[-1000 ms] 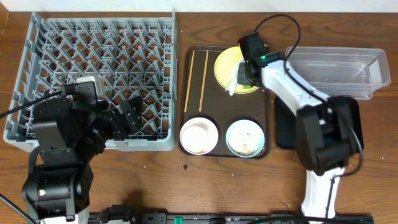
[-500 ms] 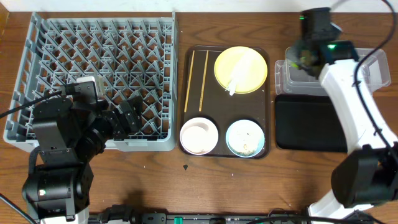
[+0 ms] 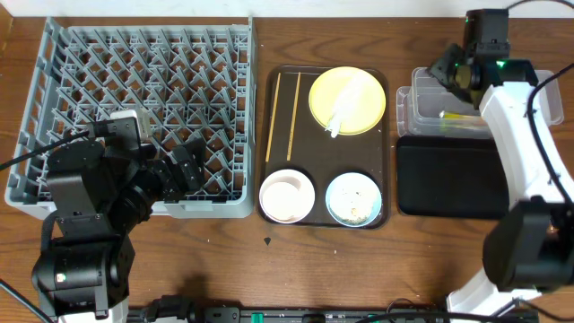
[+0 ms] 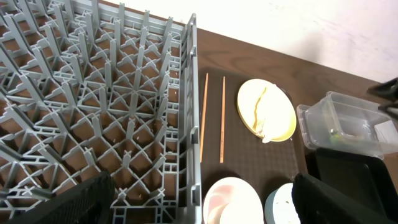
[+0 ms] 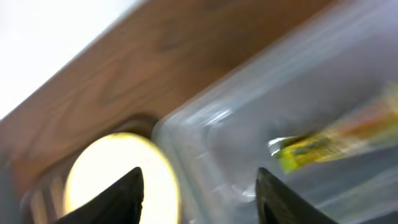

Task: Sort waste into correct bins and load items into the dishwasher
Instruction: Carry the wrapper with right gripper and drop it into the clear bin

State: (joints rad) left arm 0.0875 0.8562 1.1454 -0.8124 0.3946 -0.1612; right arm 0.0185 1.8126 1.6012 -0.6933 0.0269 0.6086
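Note:
My right gripper hangs open over the left end of the clear tub, its jaws empty. A yellow-green packet lies loose inside the tub, also seen from overhead. The black bin tray sits just in front of the tub. On the brown tray, the yellow plate holds a crumpled white wrapper. Two chopsticks lie beside it. A white bowl and a light-blue bowl with food specks sit in front. My left gripper stands open over the grey dish rack.
The brown serving tray lies between the rack and the two bins. In the left wrist view the rack's right wall runs next to the chopsticks. The right arm's white links cross above the black tray.
My right gripper went from the yellow plate to the clear tub with the packet, then opened. The packet now lies in the tub. The left arm has not moved.

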